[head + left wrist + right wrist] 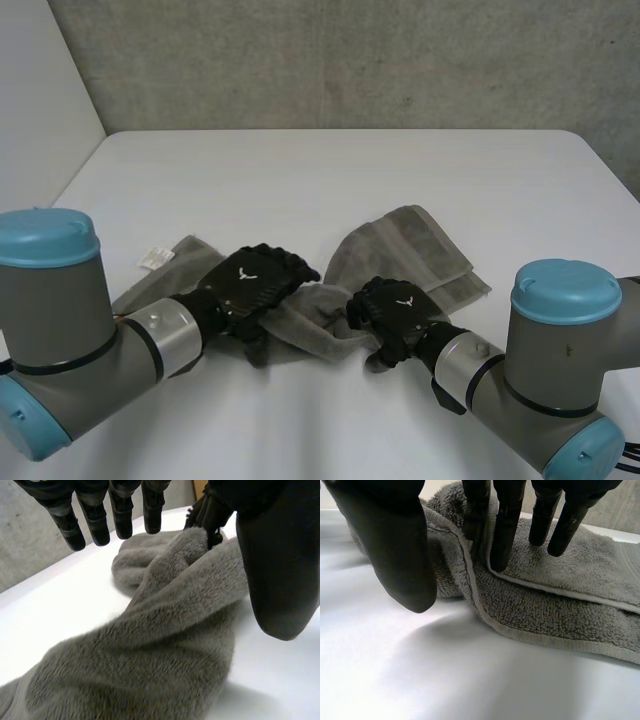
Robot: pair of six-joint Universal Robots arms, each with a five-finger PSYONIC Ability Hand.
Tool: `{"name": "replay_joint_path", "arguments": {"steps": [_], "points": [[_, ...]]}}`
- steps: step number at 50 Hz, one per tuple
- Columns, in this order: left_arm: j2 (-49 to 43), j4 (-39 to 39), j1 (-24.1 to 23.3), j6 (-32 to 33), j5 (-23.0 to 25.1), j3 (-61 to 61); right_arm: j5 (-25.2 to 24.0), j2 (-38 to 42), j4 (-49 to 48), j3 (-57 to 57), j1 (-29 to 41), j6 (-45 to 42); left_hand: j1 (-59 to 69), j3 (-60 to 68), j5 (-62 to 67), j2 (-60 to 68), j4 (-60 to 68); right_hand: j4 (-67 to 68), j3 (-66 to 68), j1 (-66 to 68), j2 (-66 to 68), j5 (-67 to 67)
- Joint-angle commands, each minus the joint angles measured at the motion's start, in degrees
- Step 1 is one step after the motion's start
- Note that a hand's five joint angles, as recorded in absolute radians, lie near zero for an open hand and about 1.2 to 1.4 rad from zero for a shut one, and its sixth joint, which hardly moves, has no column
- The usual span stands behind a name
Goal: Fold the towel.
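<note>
A grey towel (410, 240) lies crumpled across the near part of the white table (330, 170), with a white label (155, 257) at its left end. My left hand (255, 280) hovers over the towel's left-middle part. In its wrist view the fingers (95, 520) are straight and off the towel (165, 645), with the thumb (280, 570) beside it. My right hand (398, 308) is at the towel's near edge. There the hemmed fold (470, 580) rises between its thumb (400, 555) and fingers (505, 525), which pinch it. The bunched cloth reaches up to that right hand (205, 510).
Bare white tabletop lies beyond the towel and in front of both hands. A grey wall (350, 60) stands behind the table's far edge. Both grey arms with blue caps come in low from the near corners.
</note>
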Motion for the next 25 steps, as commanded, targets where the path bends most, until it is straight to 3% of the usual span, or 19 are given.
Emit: {"name": "replay_joint_path", "arguments": {"steps": [1,12,25], "points": [[-0.9,-0.3,-1.7,0.0,-0.1,1.3,0.0,-0.1,0.0,0.0,-0.3,0.0,-5.2,-2.5,-2.4,-3.0,-2.9,-3.4,-1.2,0.4,0.7,0.5],[-4.2,-0.7,-1.7,0.7,-0.1,1.6,0.0,-0.1,0.0,-0.4,-1.0,0.0,5.2,-2.5,8.1,7.5,-2.9,-3.4,-1.2,0.4,0.7,0.5],[-3.3,-2.4,1.4,0.7,-0.2,0.2,0.0,-0.1,0.0,-0.7,-1.0,0.0,18.5,-2.5,21.4,20.8,-2.9,-3.4,-1.2,0.4,0.7,0.5]]}}
